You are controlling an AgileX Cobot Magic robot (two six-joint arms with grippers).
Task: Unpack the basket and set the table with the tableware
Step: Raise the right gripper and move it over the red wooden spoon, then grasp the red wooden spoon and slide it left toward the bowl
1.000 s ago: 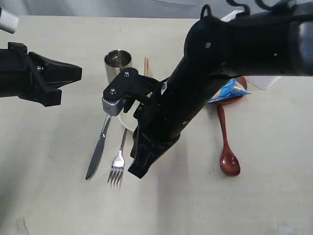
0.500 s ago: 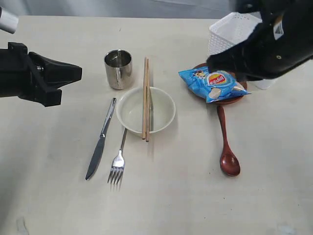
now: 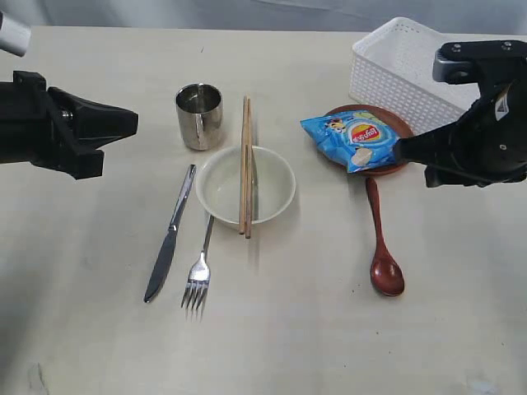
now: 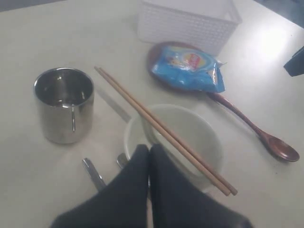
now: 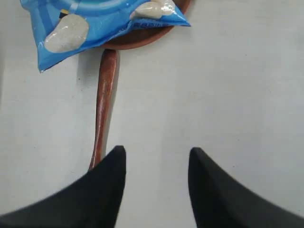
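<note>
**A:** What does the outside view give you?

**B:** On the table point(image 3: 82, 329) your cup point(image 3: 199, 115) stands just beside the bowl point(image 3: 276, 202). The chopsticks point(image 3: 245, 164) lie across the bowl's rim. The knife point(image 3: 169, 239) and fork point(image 3: 198, 276) lie side by side on the bowl's left. On its right lies the spoon point(image 3: 380, 239), handle towards the plate point(image 3: 397, 118), which carries a blue bag point(image 3: 354, 140). The basket point(image 3: 395, 70) stands just beyond the plate. Your left gripper point(image 3: 128, 122) hangs well apart from the cup, and your right arm point(image 3: 482, 140) is beside the plate.

**A:** And the left wrist?

**B:** Its fingers point(image 4: 137, 166) are pressed together with nothing between them, well to the left of the bowl.

**A:** Right wrist?

**B:** Your right gripper point(image 5: 156, 156) has its jaws apart and empty, over bare table just beside the spoon's handle.
</note>
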